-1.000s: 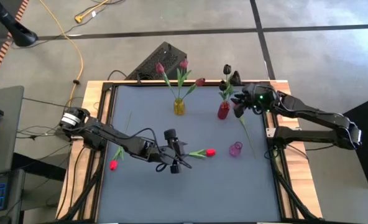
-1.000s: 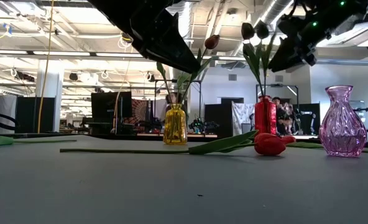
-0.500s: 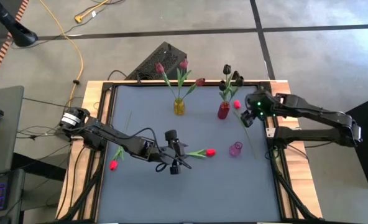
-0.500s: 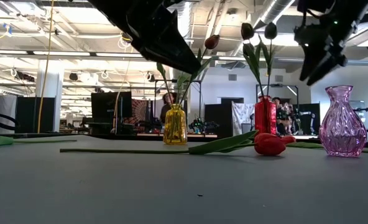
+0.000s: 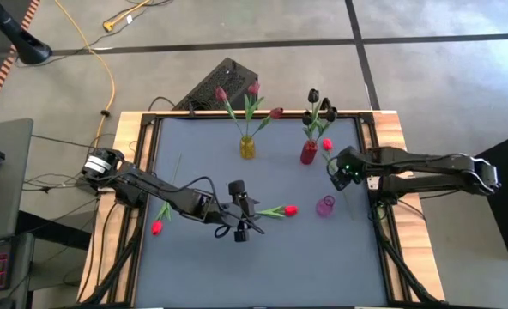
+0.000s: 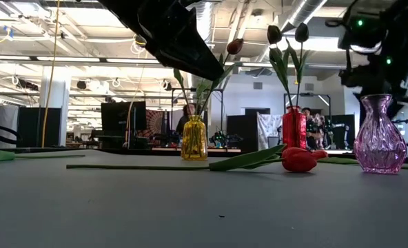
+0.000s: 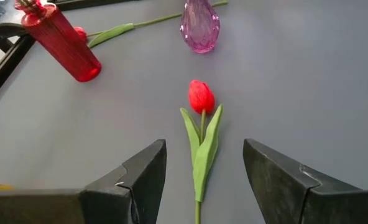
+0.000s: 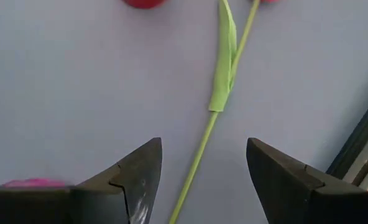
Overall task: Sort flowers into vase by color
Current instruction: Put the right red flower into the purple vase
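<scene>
A red tulip (image 5: 280, 210) lies flat on the grey mat, its head (image 7: 201, 96) toward the pink vase (image 5: 325, 206). My left gripper (image 5: 254, 216) hovers open above the tulip's stem (image 7: 199, 162), one finger on either side. A second red tulip (image 5: 327, 144) lies beside the red vase (image 5: 309, 153). Its stem (image 8: 196, 155) runs below my open right gripper (image 5: 337, 176), which hangs over the pink vase (image 6: 379, 134) in the low view. Black tulips (image 6: 287, 34) stand in the red vase and maroon ones (image 5: 252, 99) in the yellow vase (image 5: 248, 148). A third red tulip (image 5: 156, 227) lies at the mat's left.
The three vases stand in the far and right part of the mat, and the pink one holds no flower. The table frame's rail (image 5: 370, 163) runs close by my right gripper. Bare mat (image 5: 305, 266) spreads toward the near edge. Cables and a dark case lie on the floor beyond the table.
My right gripper has left the black tulips at the red vase's top, moved toward the near edge and come down over the red tulip lying by the vase. One black tulip head has swung a little away from the other. My left arm has kept still.
</scene>
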